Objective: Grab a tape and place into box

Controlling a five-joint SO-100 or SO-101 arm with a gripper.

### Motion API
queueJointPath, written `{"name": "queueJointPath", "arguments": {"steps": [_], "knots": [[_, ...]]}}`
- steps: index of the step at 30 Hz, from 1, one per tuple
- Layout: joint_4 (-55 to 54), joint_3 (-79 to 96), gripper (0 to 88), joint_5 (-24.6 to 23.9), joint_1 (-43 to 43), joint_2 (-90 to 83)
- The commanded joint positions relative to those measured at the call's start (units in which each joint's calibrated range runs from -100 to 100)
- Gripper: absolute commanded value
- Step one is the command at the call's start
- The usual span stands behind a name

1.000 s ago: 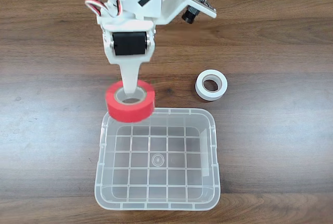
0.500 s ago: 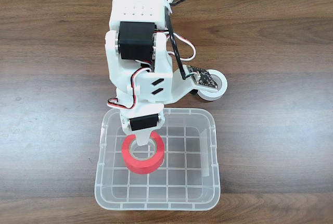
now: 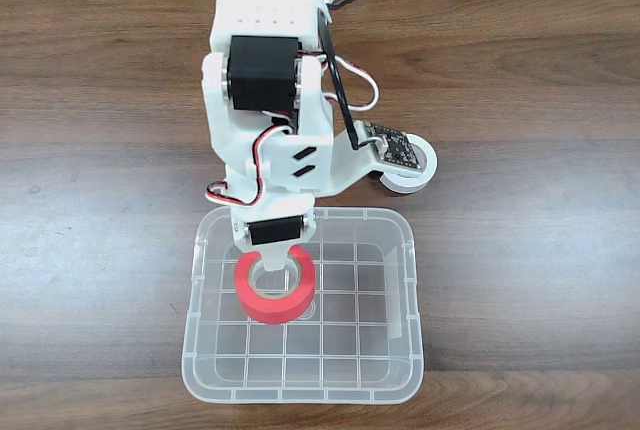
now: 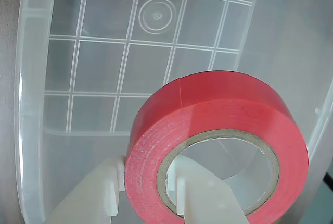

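The red tape (image 3: 275, 297) hangs inside the clear box (image 3: 414, 300), over its left-middle grid squares, slightly tilted. My gripper (image 3: 275, 262) reaches down from the white arm and is shut on the tape's wall. In the wrist view one finger (image 4: 110, 193) presses the outside of the tape (image 4: 218, 109) and the other sits inside the beige core. My gripper (image 4: 145, 182) holds the roll above the box's ribbed floor (image 4: 99, 67); I cannot tell whether the tape touches the floor.
A white tape roll (image 3: 428, 162) lies on the wooden table (image 3: 100, 200) just beyond the box's far right corner, partly hidden by the wrist camera board. The arm spans the table's middle from the far edge.
The arm has carried the red tape from the box's far left rim to inside the box. In the last half second it shifted only slightly toward the far side.
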Motion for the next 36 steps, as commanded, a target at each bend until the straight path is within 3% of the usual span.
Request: {"name": "queueJointPath", "arguments": {"steps": [1, 6, 13, 19, 29, 33, 36], "knots": [[-1.07, -6.67, 1.2, -0.17, -0.1, 0.36], [-0.81, -7.02, 2.1, -0.01, -0.17, 0.76], [-0.47, -7.02, 13.8, 0.2, -0.17, 0.68], [0.04, -7.02, 13.4, 0.2, 0.05, 0.2], [11.0, -16.48, 12.6, 0.14, 0.56, -10.18], [12.46, -13.68, 3.2, 0.25, 1.29, -19.11], [12.46, -5.88, 1.2, 0.25, 2.1, -26.91]]}}
